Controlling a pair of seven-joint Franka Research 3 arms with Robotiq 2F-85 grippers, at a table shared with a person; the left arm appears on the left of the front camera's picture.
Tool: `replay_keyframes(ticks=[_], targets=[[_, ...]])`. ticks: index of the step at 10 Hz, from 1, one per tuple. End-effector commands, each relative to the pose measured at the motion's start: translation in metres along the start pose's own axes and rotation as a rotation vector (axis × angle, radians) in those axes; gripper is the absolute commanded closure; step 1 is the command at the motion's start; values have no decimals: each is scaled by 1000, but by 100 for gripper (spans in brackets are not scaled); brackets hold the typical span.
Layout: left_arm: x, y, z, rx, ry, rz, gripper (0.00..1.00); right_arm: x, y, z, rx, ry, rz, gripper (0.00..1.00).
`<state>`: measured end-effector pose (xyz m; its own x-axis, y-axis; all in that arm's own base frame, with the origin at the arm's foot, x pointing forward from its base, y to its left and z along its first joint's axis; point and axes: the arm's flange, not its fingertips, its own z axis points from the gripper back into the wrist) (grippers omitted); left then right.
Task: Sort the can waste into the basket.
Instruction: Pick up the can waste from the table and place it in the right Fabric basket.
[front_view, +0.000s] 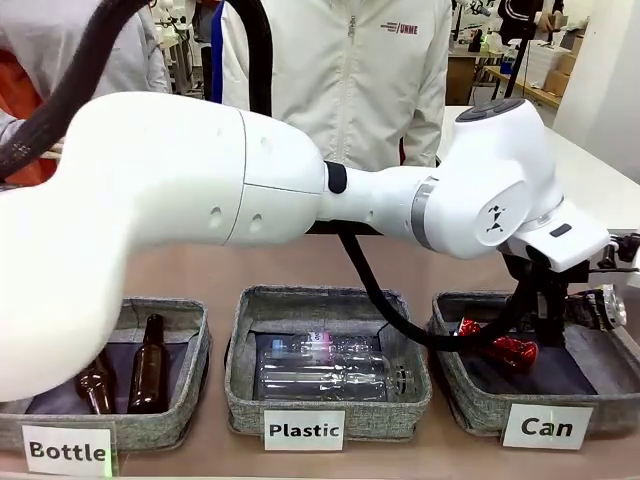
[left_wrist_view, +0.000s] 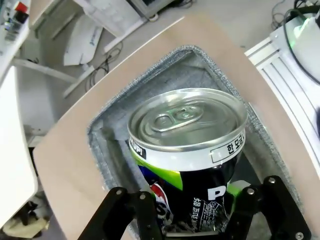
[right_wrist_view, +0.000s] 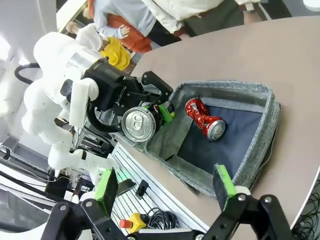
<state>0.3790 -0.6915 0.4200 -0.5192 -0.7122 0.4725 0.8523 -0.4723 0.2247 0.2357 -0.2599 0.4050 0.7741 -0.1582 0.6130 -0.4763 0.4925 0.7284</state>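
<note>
While left claw (right_wrist_view: 150, 112) grips black can (left_wrist_view: 192, 150) above right side of Can basket (front_view: 480, 405), red can (front_view: 497, 343) already lies inside. Next: release to drop. Right claw (right_wrist_view: 167, 192) spread, holding nothing, hovering near basket.
</note>
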Motion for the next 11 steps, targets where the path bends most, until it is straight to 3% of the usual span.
replay_keyframes(ticks=[1,2,3,4,7,8,11], targets=[[9,12,2,0,37,14,85,4,5,3,-10,7,-17,0],[9,12,0,-14,43,6,33,4,5,3,-10,7,-17,0],[10,12,0,-19,48,2,28,4,5,3,-10,7,-17,0],[9,12,-2,-25,51,2,0,4,5,3,-10,7,-17,0],[6,14,-4,-42,57,1,4,4,5,3,-10,7,-17,0],[4,14,-4,-53,60,6,0,4,5,3,-10,7,-17,0],[-11,15,7,-56,54,41,0,4,5,3,-10,7,-17,0]])
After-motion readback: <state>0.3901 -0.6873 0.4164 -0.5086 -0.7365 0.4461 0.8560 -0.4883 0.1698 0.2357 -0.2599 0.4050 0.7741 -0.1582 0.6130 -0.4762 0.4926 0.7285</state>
